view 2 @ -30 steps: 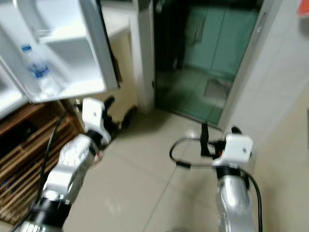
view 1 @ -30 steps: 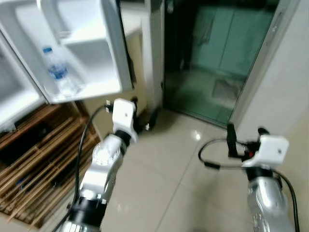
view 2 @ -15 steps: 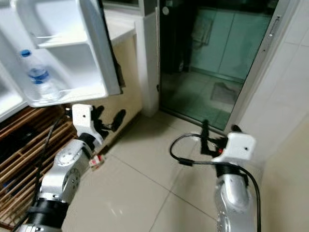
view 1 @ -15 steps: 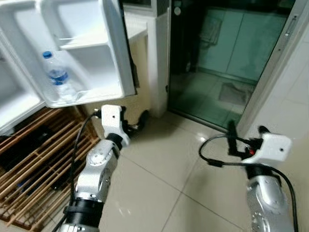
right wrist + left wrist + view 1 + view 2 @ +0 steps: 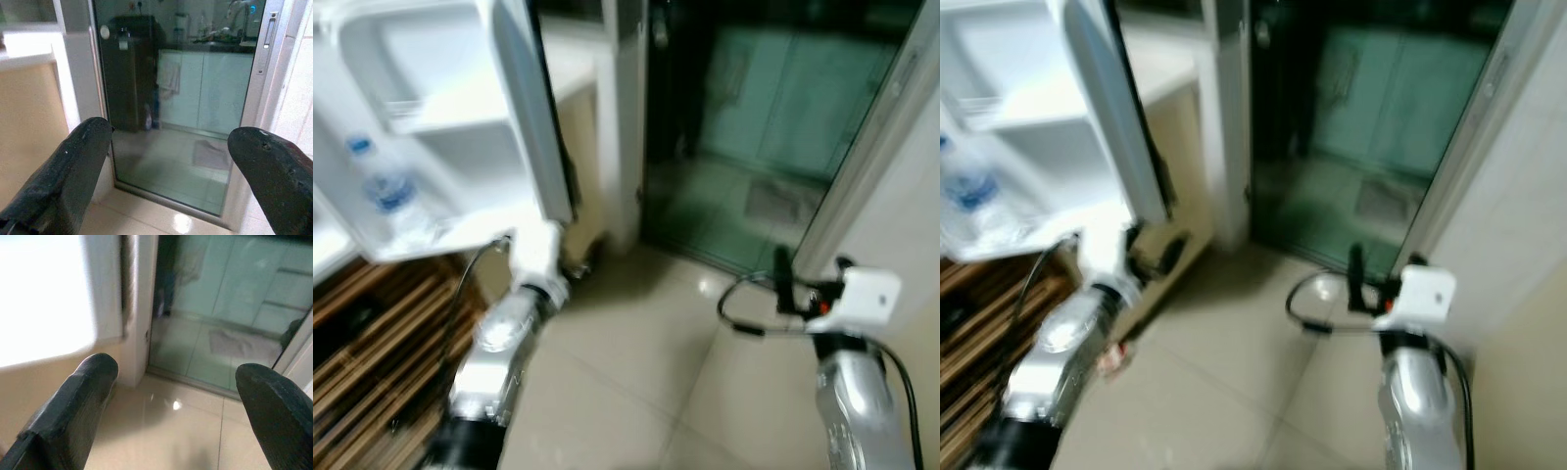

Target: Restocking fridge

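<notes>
In the fridge door, a water bottle; both claws empty, spread.

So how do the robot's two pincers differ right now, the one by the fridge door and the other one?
The left pincer is reached forward, just beneath the open fridge door with its water bottle; the right pincer is out over bare floor tiles, facing the glass sliding door. The left pincer sits farther from the camera, the right closer in. What they share: both have two black fingers held wide apart, and both are empty.
</notes>
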Robot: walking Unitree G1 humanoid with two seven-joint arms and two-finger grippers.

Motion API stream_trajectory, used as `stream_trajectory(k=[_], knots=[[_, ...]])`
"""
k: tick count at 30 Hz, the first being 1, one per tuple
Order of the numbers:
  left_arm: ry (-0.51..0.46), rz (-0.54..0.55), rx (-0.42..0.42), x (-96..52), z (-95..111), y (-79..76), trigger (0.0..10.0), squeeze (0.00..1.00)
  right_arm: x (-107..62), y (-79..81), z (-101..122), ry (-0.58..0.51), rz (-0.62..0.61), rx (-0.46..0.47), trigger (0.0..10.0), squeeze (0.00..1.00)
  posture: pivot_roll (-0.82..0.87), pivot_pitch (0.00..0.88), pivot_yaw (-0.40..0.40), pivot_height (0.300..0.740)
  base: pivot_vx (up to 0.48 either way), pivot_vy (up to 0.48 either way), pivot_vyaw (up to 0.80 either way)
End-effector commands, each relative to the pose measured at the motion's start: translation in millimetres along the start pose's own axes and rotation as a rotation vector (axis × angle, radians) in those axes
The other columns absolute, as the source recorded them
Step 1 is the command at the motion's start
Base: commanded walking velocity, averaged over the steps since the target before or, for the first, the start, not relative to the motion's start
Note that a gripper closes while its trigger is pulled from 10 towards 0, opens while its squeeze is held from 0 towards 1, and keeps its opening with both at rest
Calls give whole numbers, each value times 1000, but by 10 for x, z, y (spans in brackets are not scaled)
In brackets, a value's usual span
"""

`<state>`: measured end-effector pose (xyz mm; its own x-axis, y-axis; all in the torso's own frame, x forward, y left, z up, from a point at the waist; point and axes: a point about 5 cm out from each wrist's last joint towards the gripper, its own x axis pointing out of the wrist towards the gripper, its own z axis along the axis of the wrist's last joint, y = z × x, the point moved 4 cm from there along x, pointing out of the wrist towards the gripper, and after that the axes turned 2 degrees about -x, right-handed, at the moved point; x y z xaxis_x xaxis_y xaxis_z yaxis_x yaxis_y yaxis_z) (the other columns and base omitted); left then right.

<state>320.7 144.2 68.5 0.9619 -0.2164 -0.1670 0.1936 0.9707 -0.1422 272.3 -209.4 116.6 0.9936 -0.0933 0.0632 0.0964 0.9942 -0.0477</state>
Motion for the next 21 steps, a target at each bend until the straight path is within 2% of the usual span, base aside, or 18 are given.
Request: stream_trajectory(k=[1,4,5,9,17,21], knots=[[-27,-8,43,20,71,-123,10000,0,56,-39,2,17,24,-3,10000,0,-169,0,-33,740,0,0,0],[-38,-20,72,10,95,-180,10000,0,101,-51,-4,23,33,-4,10000,0,-156,0,-43,740,0,0,0],[-78,-54,93,1,191,-261,10000,0,146,-36,0,23,39,-3,10000,0,-151,0,-42,740,315,-356,0],[-114,-109,112,15,297,-379,10000,0,176,19,14,16,49,6,10000,0,-149,0,-28,740,343,-331,0],[-115,-124,96,76,332,-401,10000,0,132,73,-24,20,47,20,10000,0,-161,0,0,740,388,-277,0],[-111,-106,82,119,344,-392,10000,0,127,83,-25,17,47,19,10000,0,-164,0,7,740,459,0,0]])
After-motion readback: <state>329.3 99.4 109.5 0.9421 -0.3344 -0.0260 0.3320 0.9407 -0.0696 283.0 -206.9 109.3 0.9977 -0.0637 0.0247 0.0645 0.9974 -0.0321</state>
